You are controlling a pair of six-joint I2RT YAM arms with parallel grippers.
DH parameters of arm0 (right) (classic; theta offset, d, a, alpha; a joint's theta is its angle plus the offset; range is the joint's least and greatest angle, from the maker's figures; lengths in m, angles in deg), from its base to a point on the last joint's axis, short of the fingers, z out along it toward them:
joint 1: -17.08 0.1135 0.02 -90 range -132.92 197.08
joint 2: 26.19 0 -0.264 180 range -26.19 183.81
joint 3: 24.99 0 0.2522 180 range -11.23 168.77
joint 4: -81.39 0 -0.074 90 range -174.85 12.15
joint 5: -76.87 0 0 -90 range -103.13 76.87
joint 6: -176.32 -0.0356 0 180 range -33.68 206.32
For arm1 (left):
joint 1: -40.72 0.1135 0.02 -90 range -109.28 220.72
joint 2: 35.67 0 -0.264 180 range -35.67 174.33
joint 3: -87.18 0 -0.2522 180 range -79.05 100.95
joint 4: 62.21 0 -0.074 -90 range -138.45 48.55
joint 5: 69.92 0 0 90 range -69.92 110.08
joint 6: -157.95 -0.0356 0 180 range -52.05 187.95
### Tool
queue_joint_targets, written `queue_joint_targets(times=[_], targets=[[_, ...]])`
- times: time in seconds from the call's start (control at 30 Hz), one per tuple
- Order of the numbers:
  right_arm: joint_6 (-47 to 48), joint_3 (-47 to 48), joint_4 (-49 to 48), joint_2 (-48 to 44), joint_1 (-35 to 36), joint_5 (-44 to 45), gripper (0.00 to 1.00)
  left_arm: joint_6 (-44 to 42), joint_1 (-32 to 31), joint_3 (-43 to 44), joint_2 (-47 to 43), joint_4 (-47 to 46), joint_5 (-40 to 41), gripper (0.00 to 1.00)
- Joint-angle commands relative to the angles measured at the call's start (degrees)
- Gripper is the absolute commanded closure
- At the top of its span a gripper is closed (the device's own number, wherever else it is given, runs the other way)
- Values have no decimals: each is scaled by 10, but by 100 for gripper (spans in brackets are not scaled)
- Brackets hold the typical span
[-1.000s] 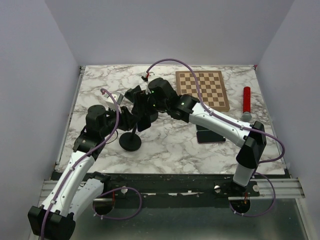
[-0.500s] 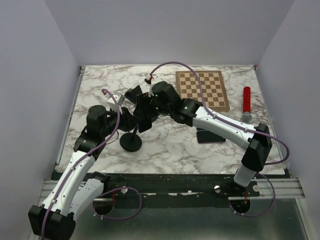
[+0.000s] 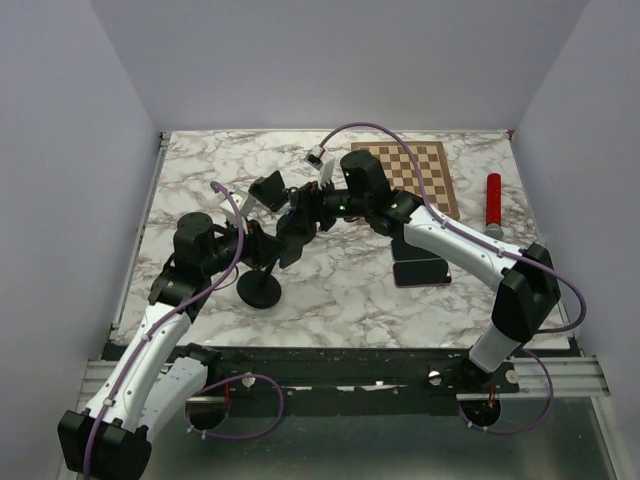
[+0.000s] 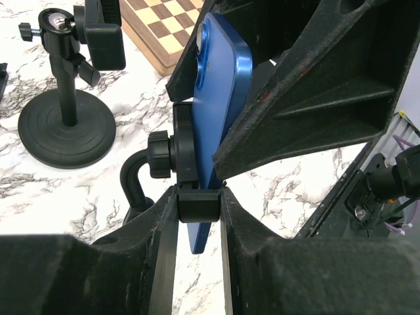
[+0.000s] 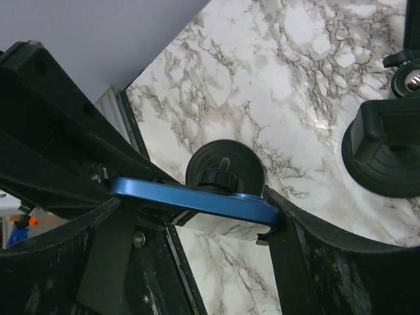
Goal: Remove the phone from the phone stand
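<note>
Between right tool (image 5: pixel 200 226) fingers: blue phone (image 5: pixel 190 195), seated in phone stand (image 4: pixel 164 154).

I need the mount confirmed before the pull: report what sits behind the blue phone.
Behind the blue phone is the stand's black cradle plate with its round knob and curved neck; the left claw pinches the cradle's bottom clip. Where plate meets phone is covered.
</note>
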Motion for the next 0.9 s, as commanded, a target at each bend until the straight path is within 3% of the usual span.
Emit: queue_joint_targets(times=[0.0,0.2,0.37,0.43,0.5,0.57,0.63,0.73,0.87], targets=[[84,40,-30,11,-8,-125,99,11,13,-5,-10,-33,-76,100],[150,62,-8,25,-7,-228,99,20,19,-9,-1,-51,-115,100],[156,107,10,66,-8,-238,99,26,22,-16,-3,-62,-125,100],[138,127,30,74,-8,-178,99,26,22,-16,0,-59,-120,100],[97,127,44,63,-7,-27,99,38,21,-20,-2,-69,-110,100],[67,119,52,52,-6,1,97,54,22,-31,-1,-93,-107,100],[38,114,67,43,-1,44,70,68,21,-37,-1,-105,-95,100],[32,109,97,30,7,96,49,74,21,-39,-8,-121,-72,100],[8,68,79,-1,11,115,25,44,21,-31,-29,-72,-18,100]])
